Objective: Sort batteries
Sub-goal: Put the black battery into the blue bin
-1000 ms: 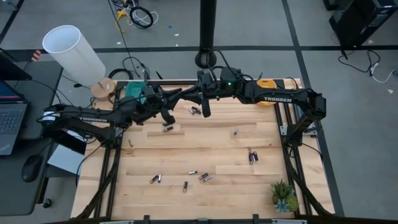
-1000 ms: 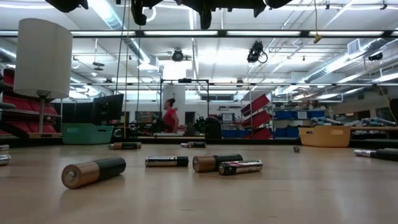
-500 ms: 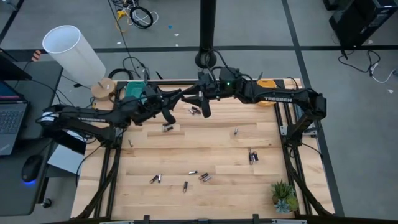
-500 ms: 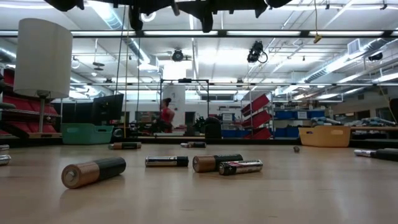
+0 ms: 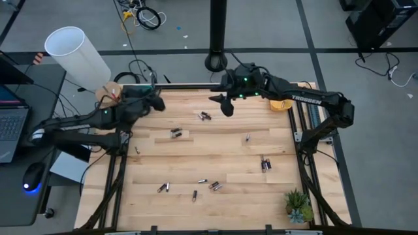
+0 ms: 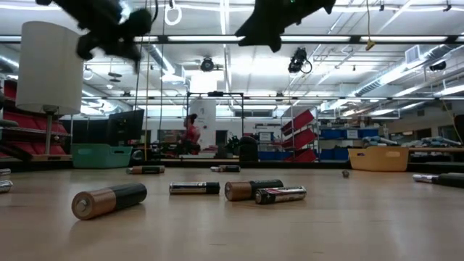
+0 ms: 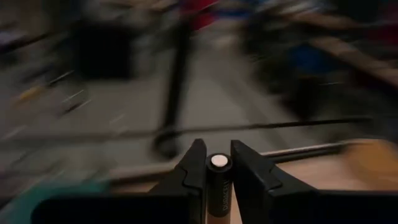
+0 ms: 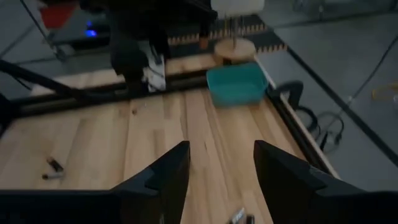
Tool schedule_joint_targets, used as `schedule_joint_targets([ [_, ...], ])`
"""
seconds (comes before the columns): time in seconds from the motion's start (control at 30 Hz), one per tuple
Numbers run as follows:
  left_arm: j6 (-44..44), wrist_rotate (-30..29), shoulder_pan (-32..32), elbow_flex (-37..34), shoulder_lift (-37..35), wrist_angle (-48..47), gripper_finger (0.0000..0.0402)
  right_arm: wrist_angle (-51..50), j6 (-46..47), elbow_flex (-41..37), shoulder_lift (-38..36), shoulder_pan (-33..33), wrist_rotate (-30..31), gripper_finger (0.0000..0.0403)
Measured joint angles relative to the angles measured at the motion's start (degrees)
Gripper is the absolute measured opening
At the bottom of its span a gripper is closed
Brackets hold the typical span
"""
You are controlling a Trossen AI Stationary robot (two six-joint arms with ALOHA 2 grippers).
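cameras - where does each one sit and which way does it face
High: above the table, looking straight down; both arms show, left tool, right tool.
Low: at table height, looking level across batteries into the room; arms overhead.
Left wrist: looks past its own fingers, shut on a battery.
Right wrist: looks down past its open fingers at the table.
High and right wrist share the teal tray.

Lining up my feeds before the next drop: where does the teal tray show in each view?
High: teal tray at the table's far left corner, mostly under the left arm.
Low: far background, left side.
Left wrist: blurred teal patch at the picture's edge, probably it.
Right wrist: ahead, at the table corner.
Shared landmark: white lamp beside it.
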Motion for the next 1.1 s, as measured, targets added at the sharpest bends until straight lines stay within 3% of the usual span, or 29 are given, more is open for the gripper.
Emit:
schedule_joint_targets([
  [0.13, -9.70, 1.50, 7.49, 0.00, 2.15, -10.04, 0.0056, -1.35, -0.41, -0.02, 0.07, 0.24, -0.67, 0.0178],
  [0.3, -7.98, 6.76, 18.22, 0.00, 9.35, -13.03, 0.0056, -2.01, 0.17, -2.96, -0.40, 2.79, -1.76, 0.0172],
  [0.53, -5.91, 12.19, 29.60, 0.00, 19.55, -14.45, 0.0056, -1.25, 3.60, -14.35, -7.20, 6.05, -2.65, 0.0165],
  [0.67, -0.87, 15.90, 32.43, 0.00, 24.73, -10.35, 0.0067, 2.03, 7.12, -21.76, -14.74, 6.95, -0.43, 0.0161],
  [0.83, -0.89, 18.05, 33.62, 0.02, 29.61, -6.73, 0.0087, 3.58, 13.21, -30.20, -24.36, 8.11, 3.00, 0.0158],
  [1.1, -0.91, 19.79, 33.62, 0.00, 30.49, -7.81, 0.0118, 3.23, 17.58, -38.43, -33.93, 10.44, 4.92, 0.0158],
])
